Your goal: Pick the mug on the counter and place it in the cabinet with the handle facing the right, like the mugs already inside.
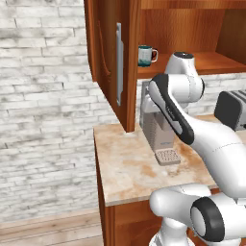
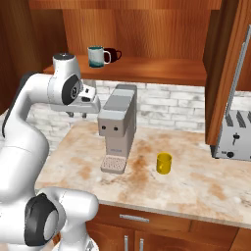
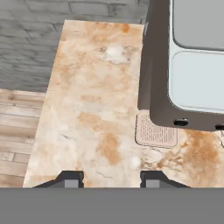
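So the mug [image 2: 164, 163] stands alone on the surface [image 2: 206, 184], right of the coffee machine [image 2: 117, 122]. The gripper [image 3: 111, 179] hangs open and empty left of that machine. Reaching has not begun; next it must cross over to the mug.

No readable text, labels, brands, numbers or signs anywhere. Checked the coffee machine [image 2: 117, 122] front and top: plain grey panels, two dark dots, a small label too small to read. Yellow mug [image 2: 164, 163] to the right of the coffee machine: plain. Teal-and-white mug [image 2: 98, 56] on the cabinet shelf above the coffee machine: no print legible. Toaster [image 2: 234, 135] far right of the coffee machine: bare metal, nothing written.
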You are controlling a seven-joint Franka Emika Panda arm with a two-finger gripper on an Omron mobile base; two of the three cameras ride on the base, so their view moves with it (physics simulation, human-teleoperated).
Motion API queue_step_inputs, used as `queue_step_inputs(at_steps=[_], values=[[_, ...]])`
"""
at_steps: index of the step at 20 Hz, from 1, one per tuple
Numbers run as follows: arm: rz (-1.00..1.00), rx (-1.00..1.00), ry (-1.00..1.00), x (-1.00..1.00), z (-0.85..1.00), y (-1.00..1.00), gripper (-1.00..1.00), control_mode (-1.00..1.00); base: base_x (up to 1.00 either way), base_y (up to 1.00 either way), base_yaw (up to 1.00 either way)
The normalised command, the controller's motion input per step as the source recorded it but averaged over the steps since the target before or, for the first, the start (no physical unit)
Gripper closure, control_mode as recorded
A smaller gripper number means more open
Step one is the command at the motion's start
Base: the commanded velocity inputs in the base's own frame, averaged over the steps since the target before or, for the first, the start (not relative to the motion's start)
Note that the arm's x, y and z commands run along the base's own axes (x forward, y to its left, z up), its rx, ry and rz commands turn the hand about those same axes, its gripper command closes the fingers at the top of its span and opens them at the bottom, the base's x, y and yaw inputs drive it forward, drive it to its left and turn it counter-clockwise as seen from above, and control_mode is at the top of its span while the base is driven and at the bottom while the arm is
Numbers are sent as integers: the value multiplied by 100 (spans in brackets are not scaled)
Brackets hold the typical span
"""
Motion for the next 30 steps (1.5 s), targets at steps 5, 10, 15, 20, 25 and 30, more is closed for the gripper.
queue_step_inputs(at_steps=[5,10,15,20,25,30], values=[[-2,0,0,-29,-6,0,-100,-100,0,0,0],[-7,0,0,-71,-14,-4,-100,-100,0,0,0],[-5,0,0,-40,-12,-26,-100,-100,0,0,0],[-3,0,0,-39,-12,-38,-100,-100,0,0,0],[-3,0,3,-19,-12,-47,-100,-100,0,0,0],[-2,0,7,-2,-15,-51,-100,-100,0,0,0]])
